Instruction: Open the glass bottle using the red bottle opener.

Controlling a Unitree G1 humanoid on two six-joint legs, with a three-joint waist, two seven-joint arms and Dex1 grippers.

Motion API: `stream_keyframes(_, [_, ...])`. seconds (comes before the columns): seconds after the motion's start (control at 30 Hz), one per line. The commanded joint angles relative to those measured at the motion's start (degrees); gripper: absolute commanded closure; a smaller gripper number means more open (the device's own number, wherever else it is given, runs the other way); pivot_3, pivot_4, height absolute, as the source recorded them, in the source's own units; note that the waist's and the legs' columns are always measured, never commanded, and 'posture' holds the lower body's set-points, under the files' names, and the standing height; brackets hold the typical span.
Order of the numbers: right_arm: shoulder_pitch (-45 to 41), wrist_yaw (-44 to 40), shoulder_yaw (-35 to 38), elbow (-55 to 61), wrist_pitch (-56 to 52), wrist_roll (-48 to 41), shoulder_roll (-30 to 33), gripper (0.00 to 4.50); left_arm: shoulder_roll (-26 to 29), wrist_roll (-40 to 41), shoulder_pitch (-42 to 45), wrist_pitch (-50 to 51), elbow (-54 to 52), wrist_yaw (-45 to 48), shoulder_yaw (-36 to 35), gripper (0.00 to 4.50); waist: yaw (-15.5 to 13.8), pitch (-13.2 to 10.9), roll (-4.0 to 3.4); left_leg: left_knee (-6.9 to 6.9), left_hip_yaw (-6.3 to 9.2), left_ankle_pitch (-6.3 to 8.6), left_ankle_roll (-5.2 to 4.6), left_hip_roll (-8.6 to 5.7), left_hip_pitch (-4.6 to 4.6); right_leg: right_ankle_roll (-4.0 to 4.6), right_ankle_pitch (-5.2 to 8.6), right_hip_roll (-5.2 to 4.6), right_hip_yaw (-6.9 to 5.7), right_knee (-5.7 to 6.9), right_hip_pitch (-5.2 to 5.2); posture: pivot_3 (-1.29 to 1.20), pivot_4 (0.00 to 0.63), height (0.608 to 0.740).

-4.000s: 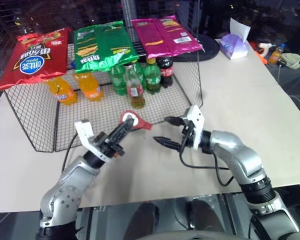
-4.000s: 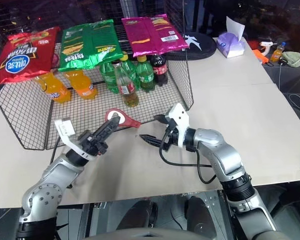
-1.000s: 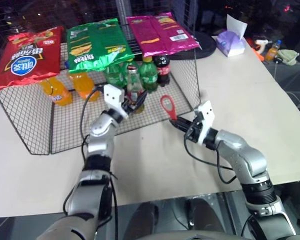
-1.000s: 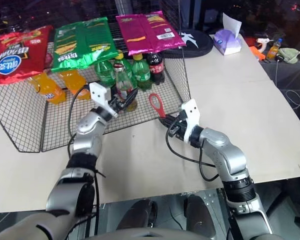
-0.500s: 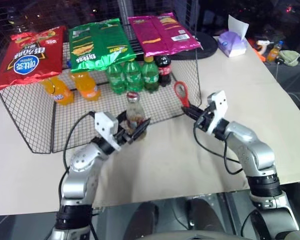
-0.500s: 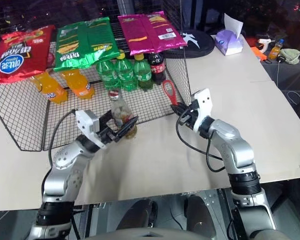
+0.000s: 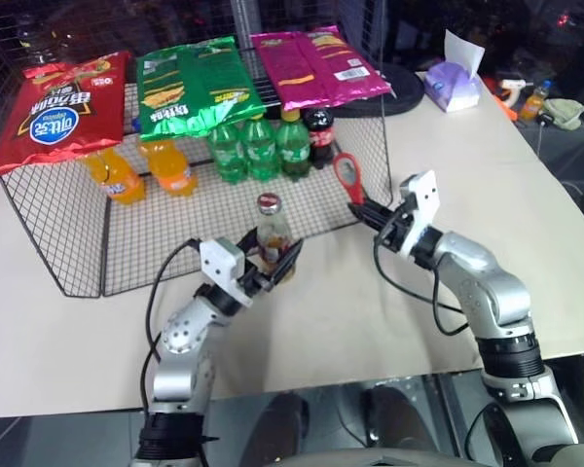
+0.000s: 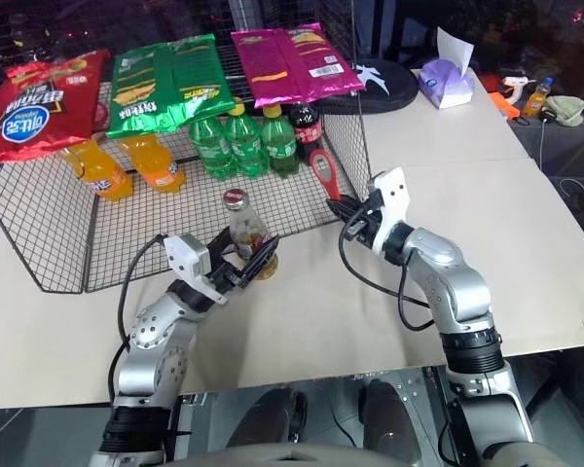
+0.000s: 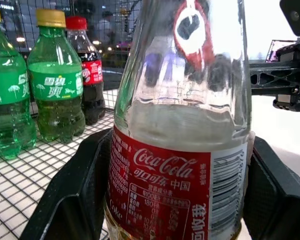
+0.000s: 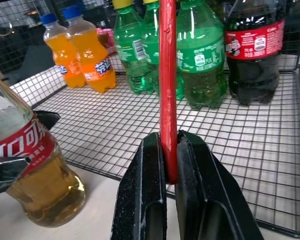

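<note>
Left eye view: small clear glass bottle (image 7: 273, 245) of yellow-amber liquid, red-and-white label, red cap still on its narrow neck, upright at the front edge of the black wire rack (image 7: 49, 253), near the middle of the beige tabletop (image 7: 487, 156). Left gripper (image 7: 275, 269): its black fingers (image 9: 72, 200) stand wide on either side of the bottle's lower body, at label height. Right gripper (image 7: 362, 208): fingers (image 10: 145, 200) closed flat on the handle of the flat red bottle opener (image 7: 348, 176), ring head up, held above the rack's front right corner, beside the bottle and apart from it. Inside the rack, along the far side: two orange soda bottles (image 7: 141, 173), three green plastic bottles (image 7: 259, 148), one dark cola bottle (image 7: 319, 136) with a red label. On top of the rack: a red snack bag (image 7: 60, 112), a green snack bag (image 7: 190, 88), a pink snack bag (image 7: 316, 66). Far right corner of the tabletop: a purple tissue pack (image 7: 454, 86) with a white tissue standing up from it.
</note>
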State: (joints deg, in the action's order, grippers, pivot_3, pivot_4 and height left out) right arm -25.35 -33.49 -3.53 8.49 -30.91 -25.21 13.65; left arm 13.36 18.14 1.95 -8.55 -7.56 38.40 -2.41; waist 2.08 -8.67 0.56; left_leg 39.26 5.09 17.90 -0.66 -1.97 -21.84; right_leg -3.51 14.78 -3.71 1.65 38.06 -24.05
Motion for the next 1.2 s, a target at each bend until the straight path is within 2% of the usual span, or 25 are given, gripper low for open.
stream_keyframes(0.03, [-0.85,-1.21,-0.25,1.77,1.18,-0.27,0.25,4.48,-0.05,-0.78,-0.92,-2.16,-0.30,-0.83,0.31,0.02,0.02,0.00,0.00,0.00,0.00,0.00,0.00,0.00,0.01,0.00,0.00,0.00,0.00,0.00,0.01,0.00,0.150,0.740])
stream_keyframes(0.13, [-0.96,-1.37,-0.27,1.61,1.22,-0.21,0.30,4.48,0.43,-3.31,-1.32,-2.22,-0.84,-3.03,0.51,0.02,0.04,0.00,0.00,0.00,0.00,0.00,0.00,0.00,0.01,0.00,0.00,0.00,0.00,0.00,0.01,0.00,0.150,0.740])
stream_keyframes(0.3, [-1.18,-1.65,-0.49,1.17,1.36,0.00,0.18,4.48,1.64,-2.93,-1.44,-0.75,-5.08,-4.47,-0.13,0.02,0.05,0.00,0.00,0.00,0.00,0.00,0.00,0.01,0.01,0.00,0.00,0.01,0.00,0.00,0.01,0.00,0.150,0.740])
stream_keyframes(0.6, [-0.83,-1.98,-0.50,0.58,1.86,0.59,0.24,4.48,3.99,3.11,-5.19,7.28,-18.10,-6.22,-0.34,0.02,0.06,0.00,-0.01,-0.01,0.00,0.00,-0.01,0.02,-0.01,0.00,0.00,-0.01,0.02,-0.02,0.01,0.00,0.150,0.740])
stream_keyframes(0.87, [-0.88,-2.44,-0.95,-0.05,2.34,1.04,0.13,4.48,4.27,7.08,-5.47,9.69,-20.76,-6.45,-1.38,0.02,0.03,0.00,-0.01,-0.01,-0.01,0.00,-0.01,0.03,0.00,0.00,0.00,0.01,0.02,-0.01,0.01,0.00,0.150,0.740])
stream_keyframes(1.2, [-0.86,-3.01,-1.25,-0.49,2.76,1.89,0.08,4.48,5.13,7.46,-5.40,10.84,-22.25,-7.34,-1.52,0.02,0.03,0.00,-0.01,-0.01,-0.01,0.00,0.00,0.03,0.00,0.00,0.00,0.02,0.02,-0.02,0.01,0.00,0.150,0.740])
